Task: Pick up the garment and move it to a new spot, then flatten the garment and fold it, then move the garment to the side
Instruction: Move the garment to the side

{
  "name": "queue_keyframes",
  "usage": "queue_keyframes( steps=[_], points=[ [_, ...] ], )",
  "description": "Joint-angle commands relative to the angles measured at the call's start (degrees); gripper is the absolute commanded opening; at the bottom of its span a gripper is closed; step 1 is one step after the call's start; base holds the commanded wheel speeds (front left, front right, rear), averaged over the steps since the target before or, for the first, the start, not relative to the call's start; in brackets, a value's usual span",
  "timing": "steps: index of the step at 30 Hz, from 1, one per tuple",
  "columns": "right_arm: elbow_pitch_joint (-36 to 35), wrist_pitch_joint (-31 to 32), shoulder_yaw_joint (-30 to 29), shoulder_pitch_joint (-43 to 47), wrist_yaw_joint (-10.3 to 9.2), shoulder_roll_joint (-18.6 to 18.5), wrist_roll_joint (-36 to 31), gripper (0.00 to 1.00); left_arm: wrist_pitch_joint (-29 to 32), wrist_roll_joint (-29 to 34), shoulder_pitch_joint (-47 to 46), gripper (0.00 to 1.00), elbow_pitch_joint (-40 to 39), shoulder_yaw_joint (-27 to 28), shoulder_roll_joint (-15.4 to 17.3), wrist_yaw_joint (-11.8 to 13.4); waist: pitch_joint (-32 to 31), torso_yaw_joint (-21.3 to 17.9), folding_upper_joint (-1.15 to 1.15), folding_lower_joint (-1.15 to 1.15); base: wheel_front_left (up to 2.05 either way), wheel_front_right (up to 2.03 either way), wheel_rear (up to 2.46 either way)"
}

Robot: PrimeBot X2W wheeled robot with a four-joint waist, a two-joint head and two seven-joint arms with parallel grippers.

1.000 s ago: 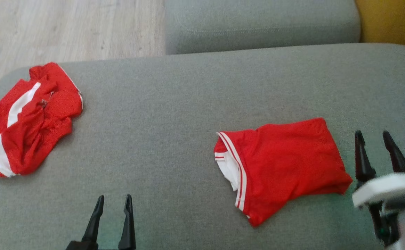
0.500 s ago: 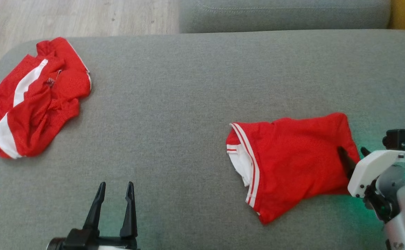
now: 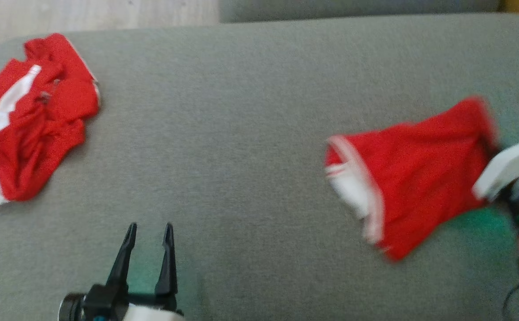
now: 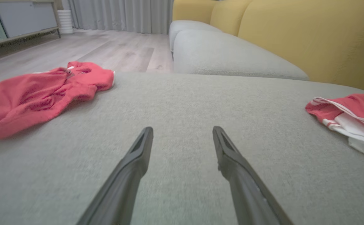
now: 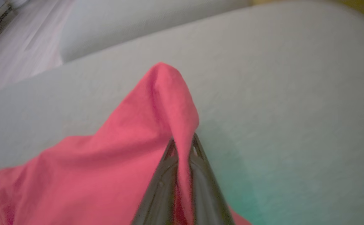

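You have the right gripper point(image 5: 183, 139) clenched on a pulled-up corner of the red garment point(image 3: 415, 178), which lies at the right side of the grey cushion point(image 3: 241, 111), while your left gripper point(image 3: 149, 229) stands released over the cushion's near edge.

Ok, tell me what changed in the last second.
The right gripper, open beside the folded garment a second ago, moved onto its right edge and shut on the cloth, pulling that edge up and the garment toward the robot's right. The head camera also shifted. Unchanged: the left gripper is open over the sofa cushion, and the crumpled garment lies at the cushion's left end.
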Motion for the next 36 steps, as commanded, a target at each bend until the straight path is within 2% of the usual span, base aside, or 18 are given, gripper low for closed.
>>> queue_keyframes(
  steps=[1, 6, 12, 17, 18, 19, 23, 26, 28, 32, 36],
  points=[
    [-1.2, -1.8, -1.6, -5.5, 0.42, -2.5, -1.6, 0.0, -0.7, 0.9, -3.3, 1.0, -2.0, 1.3, -0.3, -0.6, 2.5, -2.2, 0.0, 0.0, 0.0, 0.0, 0.0],
    [3.1, -5.6, -9.8, -13.1, 0.42, -6.2, -10.8, 0.0, -0.7, 3.1, -5.8, 1.0, -2.4, 1.2, 0.2, -2.2, 6.6, -4.0, 0.0, 0.0, 0.0, 0.0, 0.0],
    [7.5, -7.0, -17.8, -18.3, 0.42, -10.7, -20.9, 0.0, -0.7, 4.4, -6.9, 1.0, -3.4, 2.3, 1.5, -2.8, 10.2, -3.8, 0.0, 0.0, 0.0, 0.0, 0.0],
    [9.0, -9.3, -25.1, -20.2, 0.42, -11.0, -30.9, 0.0, -0.7, 4.8, -6.3, 1.0, -3.5, 2.6, 1.6, -3.1, 10.7, -3.0, 0.0, 0.0, 0.0, 0.0, 0.0],
    [8.7, -10.3, -26.0, -20.5, 0.42, -10.6, -32.8, 0.85, -0.7, 4.9, -6.2, 1.0, -3.6, 2.7, 1.6, -3.0, 10.6, -3.0, 0.0, 0.0, 0.0, 0.0, 0.0],
    [8.4, -11.2, -26.8, -20.9, 0.42, -9.9, -34.4, 1.0, -0.7, 5.0, -6.1, 1.0, -3.5, 2.9, 1.6, -2.9, 10.6, -3.0, 0.0, 0.0, 0.0, 0.0, 0.0],
    [6.4, -16.3, -27.2, -21.7, 0.42, -6.6, -38.5, 1.0, -0.7, 4.7, -5.8, 1.0, -3.7, 3.3, 1.3, -2.6, 9.5, -3.5, 0.0, 0.0, 0.0, 0.0, 0.0],
    [4.2, -20.6, -26.1, -20.9, 0.42, -3.6, -38.1, 1.0, -0.7, 4.3, -5.5, 1.0, -3.8, 3.5, 1.0, -2.3, 7.9, -4.1, 0.0, 0.0, 0.0, 0.0, 0.0],
    [3.2, -21.9, -25.2, -20.1, 0.42, -2.9, -37.7, 1.0, -0.7, 4.1, -5.5, 1.0, -3.7, 3.6, 0.9, -2.3, 7.3, -4.3, 0.0, 0.0, 0.0, 0.0, 0.0],
    [-2.4, -26.1, -20.6, -15.4, 0.42, -0.1, -34.4, 1.0, -0.7, 3.3, -4.8, 1.0, -2.9, 3.9, 0.4, -2.1, 4.0, -5.1, 0.0, 0.0, 0.0, 0.0, 0.0],
    [-10.8, -27.7, -15.2, -8.2, 0.42, 3.2, -29.5, 1.0, -0.7, 2.4, -3.7, 1.0, -1.9, 3.7, 0.1, -1.7, 0.4, -5.7, 0.0, 0.0, 0.0, 0.0, 0.0]
  ],
)
